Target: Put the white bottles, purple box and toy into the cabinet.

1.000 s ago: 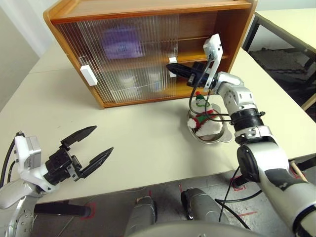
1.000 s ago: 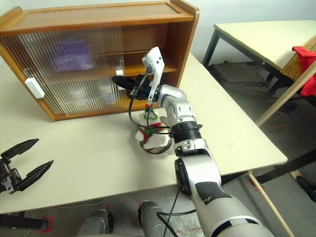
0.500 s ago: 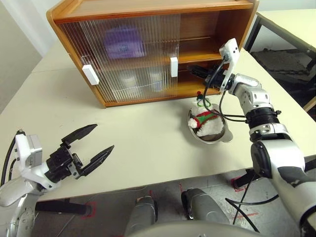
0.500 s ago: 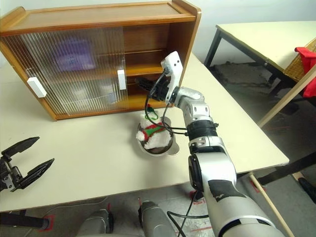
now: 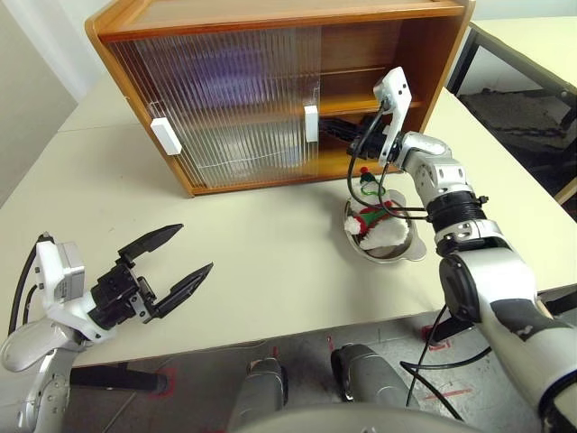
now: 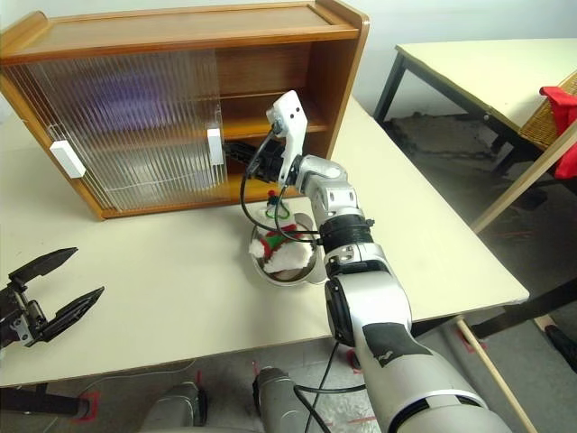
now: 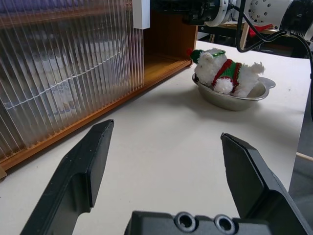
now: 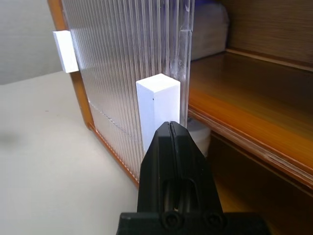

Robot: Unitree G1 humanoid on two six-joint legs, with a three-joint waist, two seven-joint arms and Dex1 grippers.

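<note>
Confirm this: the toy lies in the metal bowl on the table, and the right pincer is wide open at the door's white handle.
Not quite. The right pincer is shut, not open, as the right wrist view shows, its tip at the white handle. The toy does lie in the bowl on the table.

The cabinet [image 5: 270, 90] stood at the back of the worktop [image 5: 252, 262]; the toy [image 5: 377, 225] lay in a bowl [image 5: 401, 251] before its right part.

Cream tables [image 6: 469, 63] on grey floor [image 6: 433, 144]
</note>
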